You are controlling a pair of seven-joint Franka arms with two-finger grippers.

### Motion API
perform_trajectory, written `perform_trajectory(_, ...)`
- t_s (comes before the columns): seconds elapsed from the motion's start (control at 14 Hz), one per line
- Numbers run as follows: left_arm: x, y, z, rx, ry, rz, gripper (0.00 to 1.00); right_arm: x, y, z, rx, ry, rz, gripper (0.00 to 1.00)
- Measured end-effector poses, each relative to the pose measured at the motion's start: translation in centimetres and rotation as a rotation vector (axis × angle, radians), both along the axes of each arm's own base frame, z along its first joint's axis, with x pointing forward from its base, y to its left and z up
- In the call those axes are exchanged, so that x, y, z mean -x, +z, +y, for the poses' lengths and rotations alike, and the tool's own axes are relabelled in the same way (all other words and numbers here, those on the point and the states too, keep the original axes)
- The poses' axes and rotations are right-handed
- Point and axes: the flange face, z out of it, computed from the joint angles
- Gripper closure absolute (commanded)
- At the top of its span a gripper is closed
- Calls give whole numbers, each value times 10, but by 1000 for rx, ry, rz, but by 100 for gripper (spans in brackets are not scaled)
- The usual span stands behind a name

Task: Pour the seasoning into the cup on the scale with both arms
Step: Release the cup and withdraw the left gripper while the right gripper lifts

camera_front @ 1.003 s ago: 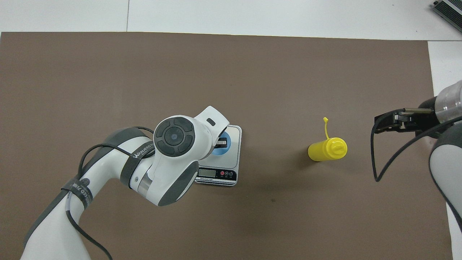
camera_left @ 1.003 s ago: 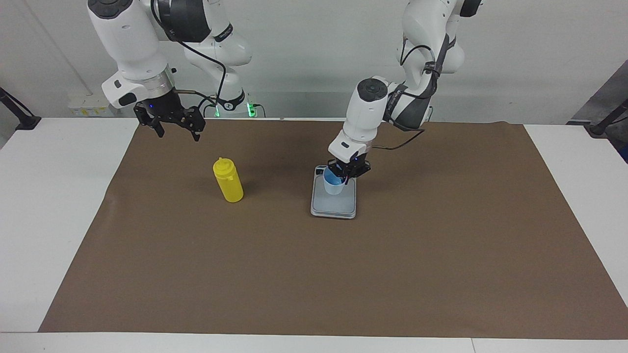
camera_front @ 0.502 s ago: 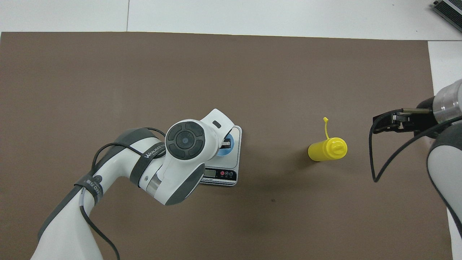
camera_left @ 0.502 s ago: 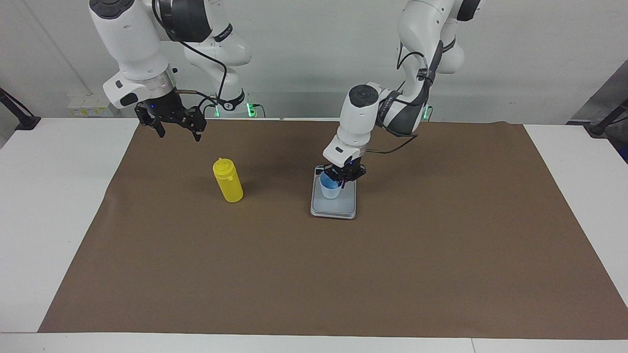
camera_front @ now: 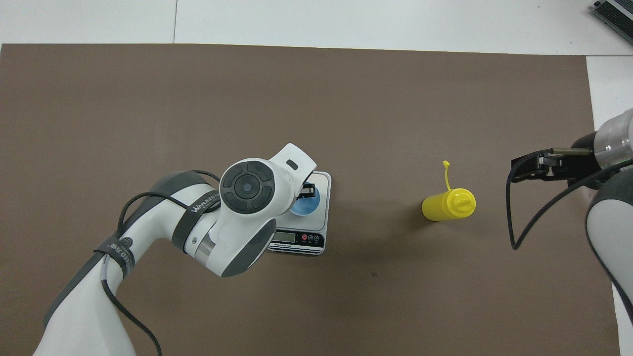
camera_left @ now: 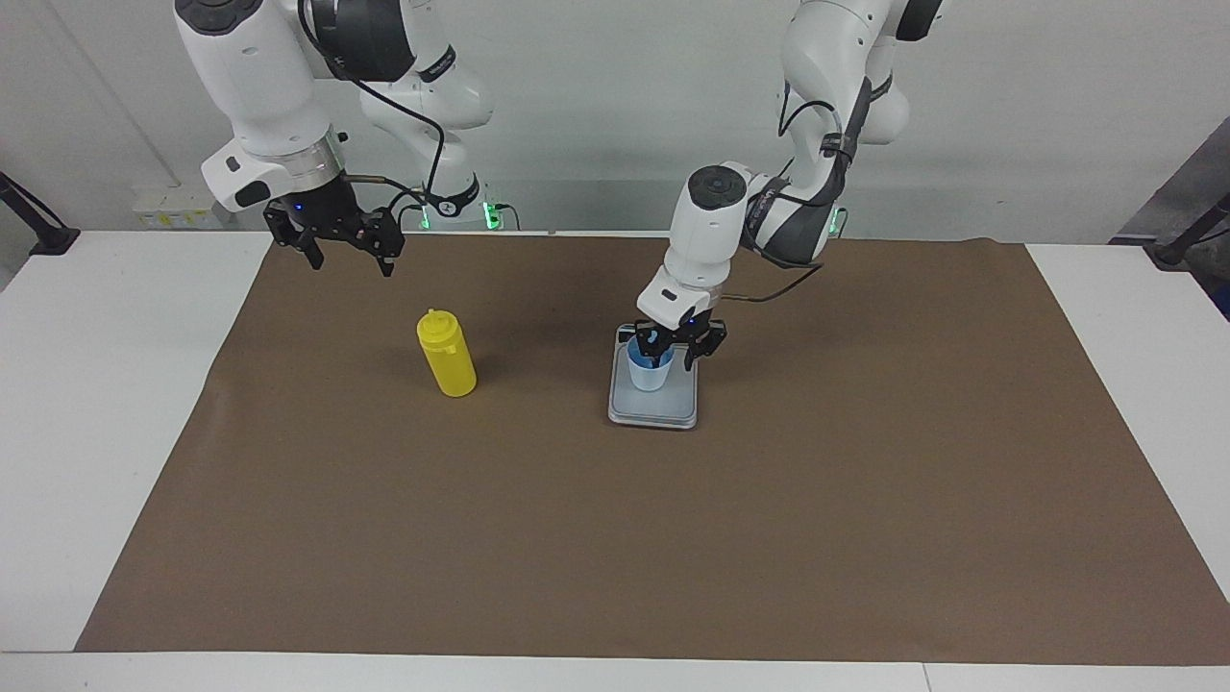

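Fingers (camera_left: 693, 358) of the left gripper (camera_left: 671, 352): apart, one to each side of the cup's rim, no squeeze visible. Low over the scale (camera_left: 653, 411), wrist upright above them.

Cup (camera_left: 650, 375): upright on the scale's plate, on the half toward the robots, mouth open upward, blue inside on show. Looks set down and let go; placing step judged done.

Fingers of the right gripper (camera_left: 348, 252): also apart, empty, pointing down. Hanging over the brown mat (camera_left: 673, 538), well off toward the right arm's end of the table (camera_left: 96, 384) from the scale. Waiting.

Seasoning bottle (camera_left: 447, 356): upright on the mat, long axis vertical, cap on top, well apart from the scale toward the right arm's end, about level with it. Between the scale and the right gripper, much closer to the right gripper. Below those fingers and off to the scale's side of them.

Judgement: next pick falls to the right arm; side-on grasp across the bottle's body, so a drop and a short reach toward the scale.

Room: open mat all round the bottle, nothing between it and the scale. Risk: left wrist crowding the cup's mouth, so a pour needs it clear first; tall bottle may tip if nudged.
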Motion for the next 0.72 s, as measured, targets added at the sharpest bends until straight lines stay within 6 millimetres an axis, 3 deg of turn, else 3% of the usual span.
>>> perform_trajectory(0.14, -20, 27, 24, -17, 40, -14, 0, -4, 3, 0, -2, 1, -38, 0)
perform_trajectory(0.36, -43, 69, 76, -45, 64, -27, 0, -9, 5, 2, -4, 5, -78, 0)
perform_trajectory(0.57, -55, 93, 129, -78, 30, -23, 0, -15, 1, 2, -5, -9, -94, 6)
perform_trajectory(0.72, -60, 106, 164, -102, -10, -12, 0, -22, -3, -1, -8, -107, -117, 12)
